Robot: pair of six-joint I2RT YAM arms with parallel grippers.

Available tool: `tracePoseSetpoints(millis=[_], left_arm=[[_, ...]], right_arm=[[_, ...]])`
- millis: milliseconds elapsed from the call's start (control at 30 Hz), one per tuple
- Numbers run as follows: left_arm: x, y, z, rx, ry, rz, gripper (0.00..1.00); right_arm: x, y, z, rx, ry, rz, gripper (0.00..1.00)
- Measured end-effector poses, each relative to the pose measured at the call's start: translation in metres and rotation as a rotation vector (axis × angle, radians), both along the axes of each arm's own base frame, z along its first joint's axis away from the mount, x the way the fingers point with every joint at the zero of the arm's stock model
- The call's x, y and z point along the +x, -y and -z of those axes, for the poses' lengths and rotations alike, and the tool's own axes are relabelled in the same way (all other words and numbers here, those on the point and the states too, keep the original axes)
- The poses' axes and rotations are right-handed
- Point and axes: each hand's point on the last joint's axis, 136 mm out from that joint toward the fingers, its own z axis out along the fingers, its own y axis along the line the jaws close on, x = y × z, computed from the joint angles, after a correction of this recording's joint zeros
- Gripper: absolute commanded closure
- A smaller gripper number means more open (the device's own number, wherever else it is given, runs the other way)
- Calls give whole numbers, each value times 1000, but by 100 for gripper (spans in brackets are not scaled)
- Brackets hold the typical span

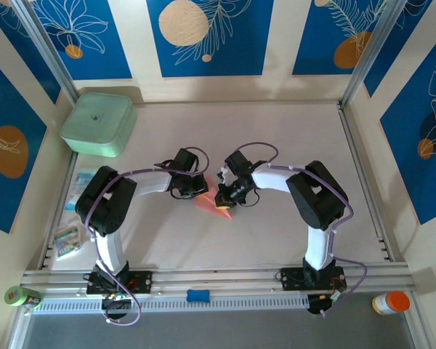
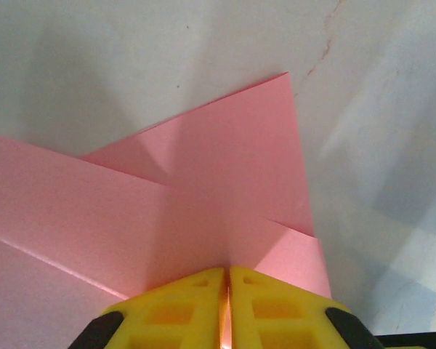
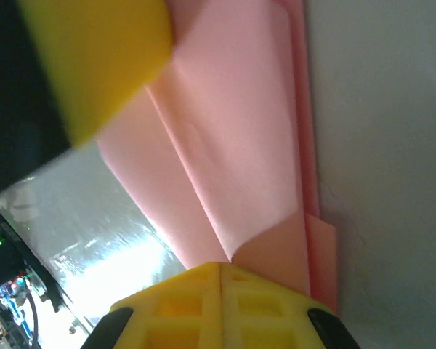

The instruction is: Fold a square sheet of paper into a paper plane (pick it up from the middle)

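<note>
Now | left tool (image 2: pixel 227 291) is pinching the folded pink paper (image 2: pixel 225 167), right tool is pressing on it | it is showing between them, mid-table (image 1: pixel 276 240) | light, floppy, tearable; gripping stiff creases is looking safest

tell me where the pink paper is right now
In the top view the pink paper lies mid-table, just ahead of the arm bases, gripped by the left end effector and pressed on by the right end effector.

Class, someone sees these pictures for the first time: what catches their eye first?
The folded pink paper in the middle of the table, pinched by the left gripper and pressed on by the right gripper, both shut. Then the mint-green box in the far left corner.
</note>
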Motion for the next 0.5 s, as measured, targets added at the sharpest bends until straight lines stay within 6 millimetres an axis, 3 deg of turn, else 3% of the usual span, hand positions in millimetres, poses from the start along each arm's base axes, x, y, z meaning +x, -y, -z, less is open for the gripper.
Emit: tracePoseSetpoints(millis=[500], left_arm=[[-6, 4, 0, -5, -15, 18, 87]], right_arm=[[-39, 45, 4, 44, 20, 60, 100]])
